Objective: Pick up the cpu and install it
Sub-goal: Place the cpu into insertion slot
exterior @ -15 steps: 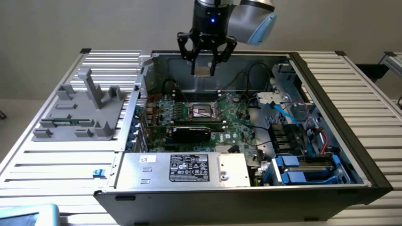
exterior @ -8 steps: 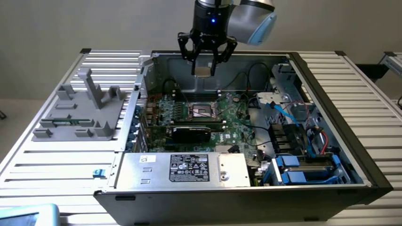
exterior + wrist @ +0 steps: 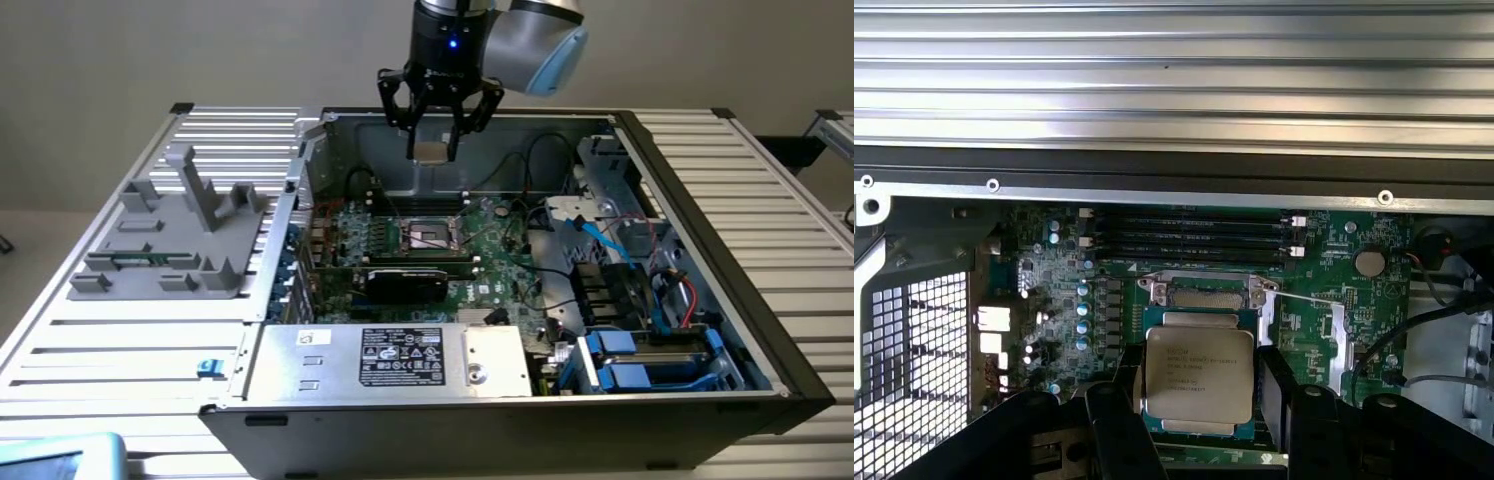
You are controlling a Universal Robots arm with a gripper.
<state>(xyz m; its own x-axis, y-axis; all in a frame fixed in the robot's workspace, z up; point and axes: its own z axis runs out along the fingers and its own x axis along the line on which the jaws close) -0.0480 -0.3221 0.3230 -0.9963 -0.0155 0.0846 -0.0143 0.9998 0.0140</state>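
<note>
The cpu point(image 3: 430, 152), a small square chip with a silver top, hangs between the fingers of my gripper point(image 3: 431, 140), high above the open computer case point(image 3: 694, 230). In the wrist view the cpu point(image 3: 1199, 372) shows its printed metal lid, with a black finger point(image 3: 1116, 410) at each side touching it. The gripper is shut on the chip. Below it, on the green motherboard point(image 3: 501, 262), lies the dark square socket point(image 3: 430, 236) with its metal frame point(image 3: 1204, 290) open. The chip is well clear of the socket.
A black rectangular card point(image 3: 407, 280) sits just in front of the socket. A silver power supply box point(image 3: 400, 360) fills the case's front. Blue cables point(image 3: 601, 235) and drive bays lie at the exterior view's right. A grey fixture point(image 3: 174, 235) stands on the slatted table at the left.
</note>
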